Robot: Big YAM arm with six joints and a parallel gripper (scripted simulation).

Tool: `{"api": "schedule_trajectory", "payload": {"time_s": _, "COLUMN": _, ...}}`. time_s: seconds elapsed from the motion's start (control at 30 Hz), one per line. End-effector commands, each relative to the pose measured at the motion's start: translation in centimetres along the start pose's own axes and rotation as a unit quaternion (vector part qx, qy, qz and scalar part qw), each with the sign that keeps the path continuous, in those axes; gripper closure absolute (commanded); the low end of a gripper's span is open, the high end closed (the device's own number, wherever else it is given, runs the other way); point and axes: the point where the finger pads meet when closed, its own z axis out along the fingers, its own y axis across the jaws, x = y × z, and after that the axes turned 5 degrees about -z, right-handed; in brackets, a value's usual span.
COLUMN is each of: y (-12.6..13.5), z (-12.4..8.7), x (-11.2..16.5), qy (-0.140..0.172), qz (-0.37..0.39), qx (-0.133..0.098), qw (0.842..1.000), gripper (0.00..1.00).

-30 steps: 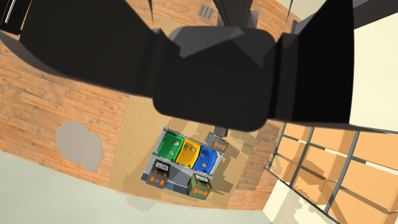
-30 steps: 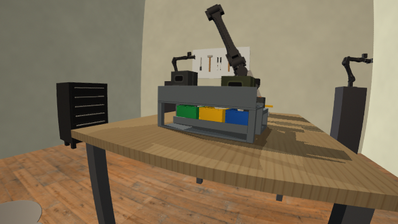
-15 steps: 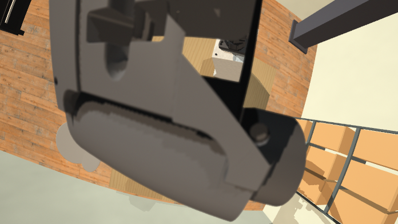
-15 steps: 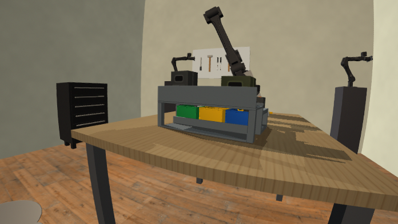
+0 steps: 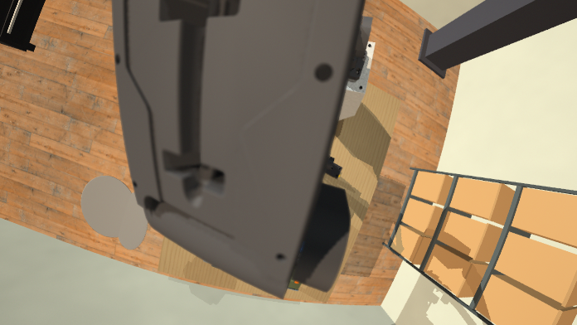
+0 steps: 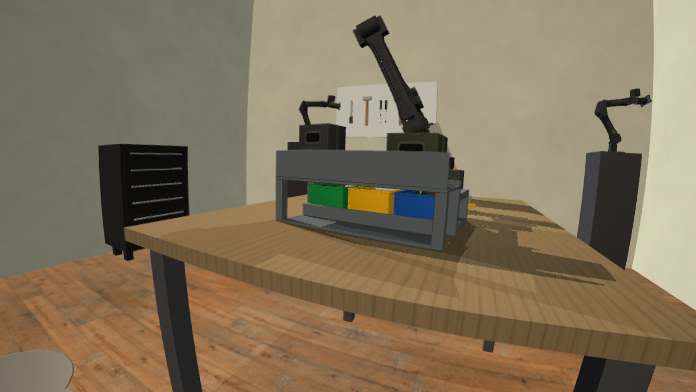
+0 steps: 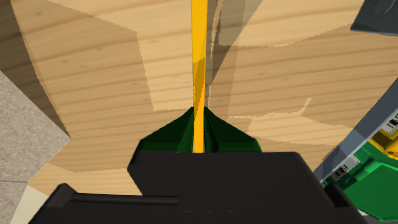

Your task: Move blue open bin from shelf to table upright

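The blue open bin [image 6: 414,205] sits on the grey shelf [image 6: 367,197] at the right end of its row, beside a yellow bin [image 6: 371,199] and a green bin [image 6: 327,194]. My arm [image 6: 395,75] reaches down behind the shelf, and its gripper is hidden in that view. In the wrist view my gripper [image 7: 198,112] has green fingertips shut on a thin orange rod [image 7: 199,60] that points away over the wooden table. The blue bin does not show in the wrist view. The arm [image 5: 232,137] blocks most of the top view.
Two dark boxes [image 6: 320,136] [image 6: 416,142] stand on top of the shelf. In the wrist view the shelf edge with the green bin [image 7: 380,172] lies at the lower right. A black drawer cabinet [image 6: 143,187] stands left of the table and a pedestal [image 6: 607,200] stands right.
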Motion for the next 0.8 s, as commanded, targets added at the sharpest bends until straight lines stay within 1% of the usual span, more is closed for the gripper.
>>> {"api": "schedule_trajectory", "payload": {"time_s": 0.0, "y": -0.37, "z": 0.87, "x": 0.3, "qy": 0.001, "qz": -0.001, "qx": 0.002, "qw": 1.0, "gripper": 1.0}}
{"api": "schedule_trajectory", "payload": {"time_s": 0.23, "y": -0.35, "z": 1.47, "x": 0.3, "qy": 0.001, "qz": -0.001, "qx": 0.002, "qw": 1.0, "gripper": 1.0}}
{"api": "schedule_trajectory", "payload": {"time_s": 0.37, "y": -0.73, "z": 1.35, "x": 0.37, "qy": 0.001, "qz": 0.001, "qx": 0.006, "qw": 1.0, "gripper": 1.0}}
{"api": "schedule_trajectory", "payload": {"time_s": 0.47, "y": -0.28, "z": 1.66, "x": 0.3, "qy": 0.001, "qz": -0.002, "qx": 0.0, "qw": 1.0, "gripper": 1.0}}
{"api": "schedule_trajectory", "payload": {"time_s": 0.77, "y": -0.63, "z": 1.45, "x": 0.39, "qy": 0.001, "qz": 0.0, "qx": 0.004, "qw": 1.0, "gripper": 1.0}}
